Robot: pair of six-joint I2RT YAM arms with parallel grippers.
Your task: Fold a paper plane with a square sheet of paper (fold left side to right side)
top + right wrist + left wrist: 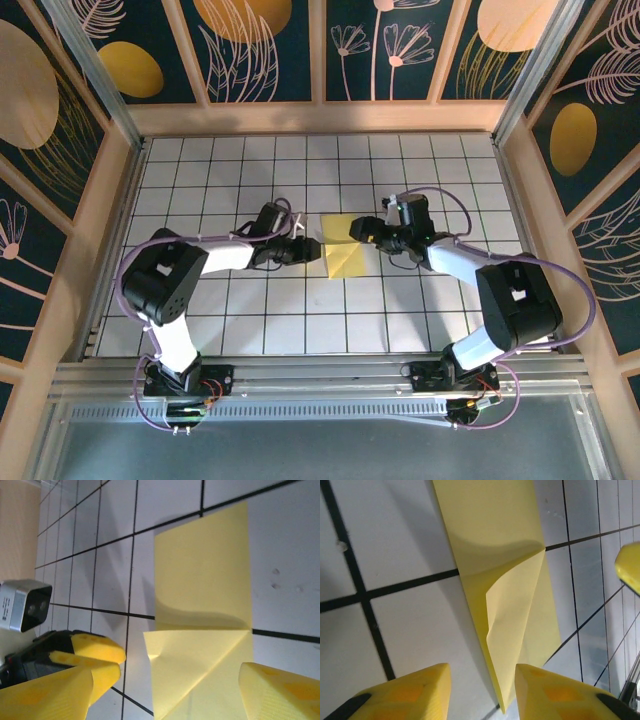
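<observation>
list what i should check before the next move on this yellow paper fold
1. Left claw released: ok, jaws apart, nothing clamped.
2. Right claw released: ok, jaws wide apart.
3. Square sheet of paper on the table between the two claws: ok.
4. Folded flap lying flat: not ok, it curls up off the sheet.
5. Crease pressed sharp along its whole length: cannot tell.

One square sheet of paper (345,262); two end effectors: left end effector (307,248), right end effector (360,231).
</observation>
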